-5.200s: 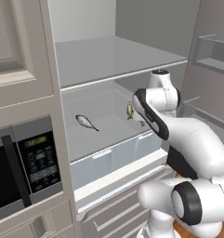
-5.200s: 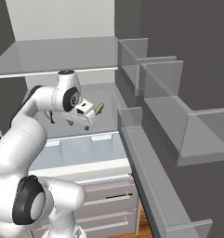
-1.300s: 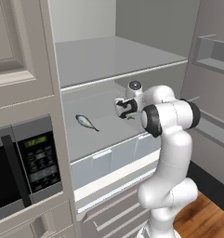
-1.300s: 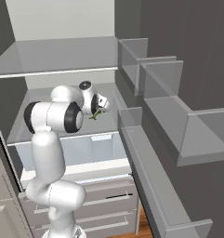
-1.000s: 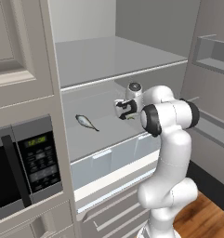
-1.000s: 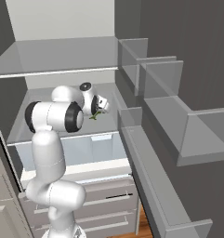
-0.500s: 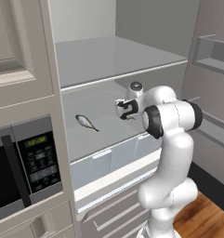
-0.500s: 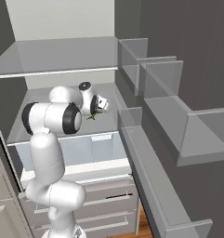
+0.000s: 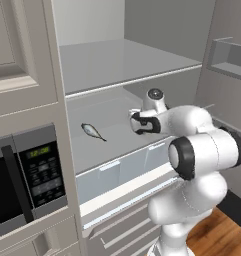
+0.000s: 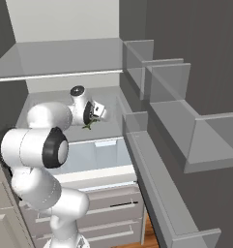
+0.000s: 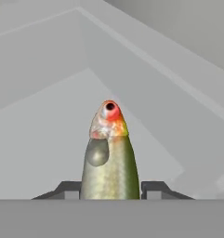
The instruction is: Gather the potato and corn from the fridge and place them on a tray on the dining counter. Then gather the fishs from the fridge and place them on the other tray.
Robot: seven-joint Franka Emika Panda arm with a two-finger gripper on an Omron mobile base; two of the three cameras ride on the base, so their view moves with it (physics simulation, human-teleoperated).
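Gripper (image 11: 110,188) inside fridge (image 9: 117,65), over mid shelf; fingers (image 11: 153,188) pinching olive fish (image 11: 108,158) at both flanks, head fwd. Second fish (image 9: 92,131) lying on shelf, well apart. Risk: slip or twist on withdrawal w/ narrow hold; snag on shelf edge.

the white arm reaches into the open fridge (image 10: 65,58), its gripper (image 10: 91,117) over the middle shelf. a small olive-green fish (image 10: 88,125) pokes out below the hand. the door's grey bins (image 10: 171,116) run along the right.
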